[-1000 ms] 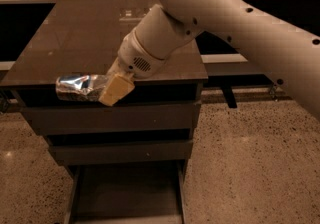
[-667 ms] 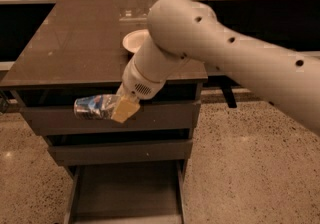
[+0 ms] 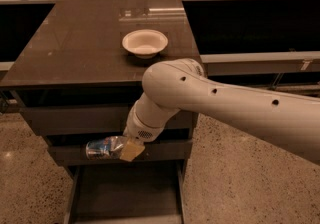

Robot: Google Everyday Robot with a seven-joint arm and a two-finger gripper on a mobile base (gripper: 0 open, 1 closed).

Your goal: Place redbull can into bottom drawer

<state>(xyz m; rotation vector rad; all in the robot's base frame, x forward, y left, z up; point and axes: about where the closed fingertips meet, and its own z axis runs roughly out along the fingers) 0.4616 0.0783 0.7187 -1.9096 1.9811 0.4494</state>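
At the far left, speckled stone floor (image 3: 27, 168) runs beside a dark brown counter (image 3: 75, 48) whose glossy top fills the upper left of the view. Under its top edge are two closed, plain drawer fronts, the upper drawer front (image 3: 75, 118) and, below it, the middle drawer front (image 3: 162, 150).

In front of the middle drawer front, left of centre, the redbull can (image 3: 101, 148) lies on its side in the air, with one shiny end pointing left. It is above the left part of the opening below and touches no surface. The gripper (image 3: 122, 149) is clamped on the can's right end. One tan finger pad (image 3: 131, 151) shows across the near side of the can; the other finger is hidden behind it.

Directly beneath, the bottom drawer (image 3: 125, 190) is pulled out toward the camera. Its flat dark floor is bare, and thin rails run down its left and right sides. The can hangs over it, nearer the left rail and close to the cabinet face.

On the counter top, a little right of the can's line, a white bowl (image 3: 145, 43) sits upright near the counter's right edge.

The arm (image 3: 225, 103), pale and rounded, comes in from the right edge, bends at an elbow in front of the counter's right corner, and drops down-left to the gripper. More speckled floor lies to the right of the drawers.
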